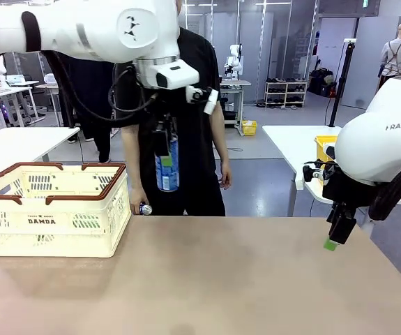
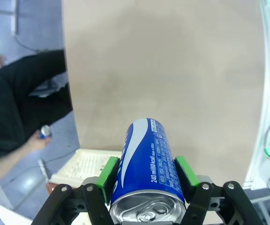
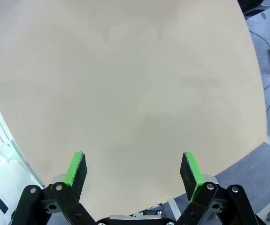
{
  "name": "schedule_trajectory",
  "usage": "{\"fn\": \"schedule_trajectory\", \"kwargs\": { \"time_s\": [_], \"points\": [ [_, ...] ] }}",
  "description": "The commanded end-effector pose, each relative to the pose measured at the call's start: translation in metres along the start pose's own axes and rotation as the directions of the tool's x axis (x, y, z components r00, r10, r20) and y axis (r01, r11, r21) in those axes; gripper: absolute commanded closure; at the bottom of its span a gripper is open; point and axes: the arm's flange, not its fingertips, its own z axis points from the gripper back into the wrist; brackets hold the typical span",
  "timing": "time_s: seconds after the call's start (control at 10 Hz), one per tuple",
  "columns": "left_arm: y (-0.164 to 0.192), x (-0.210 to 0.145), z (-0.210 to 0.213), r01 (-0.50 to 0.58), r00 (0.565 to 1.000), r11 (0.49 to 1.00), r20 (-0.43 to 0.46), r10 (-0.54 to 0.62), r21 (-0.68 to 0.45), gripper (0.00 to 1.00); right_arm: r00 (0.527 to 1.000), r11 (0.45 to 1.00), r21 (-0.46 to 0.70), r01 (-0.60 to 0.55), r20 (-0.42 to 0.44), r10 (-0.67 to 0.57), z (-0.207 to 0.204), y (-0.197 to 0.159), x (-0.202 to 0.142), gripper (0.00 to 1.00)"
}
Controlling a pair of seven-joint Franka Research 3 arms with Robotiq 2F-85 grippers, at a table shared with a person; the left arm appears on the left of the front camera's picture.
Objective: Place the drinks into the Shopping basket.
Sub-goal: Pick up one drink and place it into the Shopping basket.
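My left gripper [image 1: 165,162] hangs above the table, shut on a blue drink can [image 1: 167,174] held upright, in the air just right of the Shopping basket [image 1: 54,209]. From the left wrist, the blue can [image 2: 144,145] sits between the green pads [image 2: 109,171], silver top toward the camera, and a corner of the basket [image 2: 85,164] lies below it. Behind the table a person's hand holds another small can [image 1: 145,209], which also appears in the left wrist view [image 2: 44,132]. My right gripper [image 1: 334,241] stands open over the table's right edge, with its fingers [image 3: 76,171] holding nothing.
The cream basket with its brown rim stands at the table's left end. The person stands close behind the far edge. A yellow basket [image 1: 323,146] sits on a white table at back right. Bare tan tabletop [image 1: 242,279] spreads across the middle and right.
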Motion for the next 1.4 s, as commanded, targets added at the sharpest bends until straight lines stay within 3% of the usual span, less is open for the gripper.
{"fn": "schedule_trajectory", "kwargs": {
  "time_s": [0.0,0.3,0.5,0.7,0.9,1.1,1.3],
  "points": [
    [0.033,-0.042,0.012,-0.131,0.991,0.991,0.04,0.13,0.025,0.4,1.0,1.0,0.002,0.0,-0.002,0.0,0.001,-0.001,-0.001,0.0],
    [0.086,-0.134,0.014,-0.395,0.919,0.915,0.02,0.395,0.085,0.4,1.0,1.0,0.002,0.0,-0.002,0.0,0.001,-0.001,-0.001,0.0],
    [0.121,-0.193,0.014,-0.544,0.839,0.831,0.092,0.536,0.116,0.4,1.0,1.0,0.002,0.0,-0.002,0.0,0.001,-0.001,-0.001,0.0],
    [0.137,-0.243,0.013,-0.656,0.755,0.742,0.087,0.65,0.141,0.4,1.0,1.0,0.002,0.0,-0.002,0.0,0.001,-0.001,-0.001,0.0],
    [0.145,-0.289,0.012,-0.739,0.673,0.663,0.116,0.73,0.117,0.4,1.0,1.0,0.002,0.0,-0.002,0.0,0.001,-0.001,-0.001,0.0],
    [0.143,-0.319,0.005,-0.774,0.632,0.622,0.095,0.769,0.12,0.4,1.0,1.0,0.002,0.0,-0.002,0.0,0.001,-0.001,-0.001,0.0],
    [0.131,-0.334,0.0,-0.78,0.626,0.619,0.098,0.774,0.092,0.4,1.0,1.0,0.002,0.0,-0.002,0.0,0.001,-0.001,-0.001,0.0]
  ]
}}
